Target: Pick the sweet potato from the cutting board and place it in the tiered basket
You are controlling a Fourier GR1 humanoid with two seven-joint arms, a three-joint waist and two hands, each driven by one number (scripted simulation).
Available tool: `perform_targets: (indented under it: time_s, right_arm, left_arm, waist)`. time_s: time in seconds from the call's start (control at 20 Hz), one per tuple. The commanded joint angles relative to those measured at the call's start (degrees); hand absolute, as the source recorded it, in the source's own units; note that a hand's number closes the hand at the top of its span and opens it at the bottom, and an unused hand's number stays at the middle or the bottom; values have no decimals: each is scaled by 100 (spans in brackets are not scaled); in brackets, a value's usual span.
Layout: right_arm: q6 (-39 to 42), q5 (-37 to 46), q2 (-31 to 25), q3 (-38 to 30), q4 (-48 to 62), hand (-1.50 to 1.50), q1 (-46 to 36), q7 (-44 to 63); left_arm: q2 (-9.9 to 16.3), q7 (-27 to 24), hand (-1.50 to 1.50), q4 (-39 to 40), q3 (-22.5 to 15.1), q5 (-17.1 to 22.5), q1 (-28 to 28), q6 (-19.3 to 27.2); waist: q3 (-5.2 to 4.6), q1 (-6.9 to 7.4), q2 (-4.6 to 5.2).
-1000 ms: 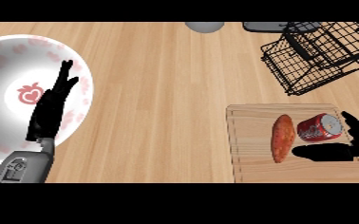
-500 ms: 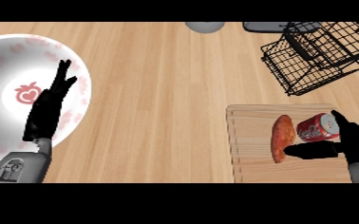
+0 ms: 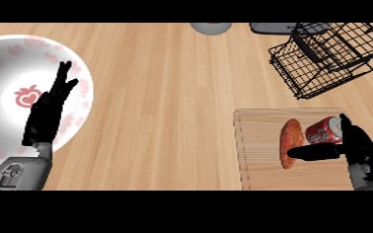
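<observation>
Head view, sole camera on my console. Findings follow.

At 4 o'clock in the view I see the cutting board (image 3: 262,150), a pale wooden rectangle lying on the wooden counter (image 3: 167,103). The sweet potato (image 3: 291,142) lies on the board, elongated, long axis running 12 to 6 o'clock, near the board's middle. Touching or just beside it at its 3 o'clock side is a red can (image 3: 324,131), tipped on its side.

My right hand (image 3: 354,145) enters from the 4 o'clock corner. Its thumb reaches toward 9 o'clock and overlaps the lower end of the sweet potato; the fingers stand at the far side of the can. I cannot tell whether the digits actually press either item, and I record the closure as undetermined.

At 2 o'clock stands the tiered basket (image 3: 324,59), black wire, well apart from the board and from the right hand. It holds no sweet potato.

At 9 o'clock lies a white plate (image 3: 22,64) with red markings. My left hand (image 3: 47,113) rests over it, fingers straight, pointing toward 12 o'clock, slightly spread at the tips, holding nothing.

At 12 o'clock a grey round object (image 3: 211,27) is cut by the edge.
</observation>
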Motion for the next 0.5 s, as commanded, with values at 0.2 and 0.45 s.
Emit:
perform_targets:
  time_s: [0.2,0.45]
  right_arm:
    - [-60,267,583,86,335,-150,-325,1373]
    - [56,258,777,-20,674,-150,-484,1255]
  left_arm:
    - [-194,80,0,-43,-112,-153,105,116]
    - [-116,204,0,-127,-6,-92,9,29]
  waist:
    - [58,25,30]
    - [62,52,33]
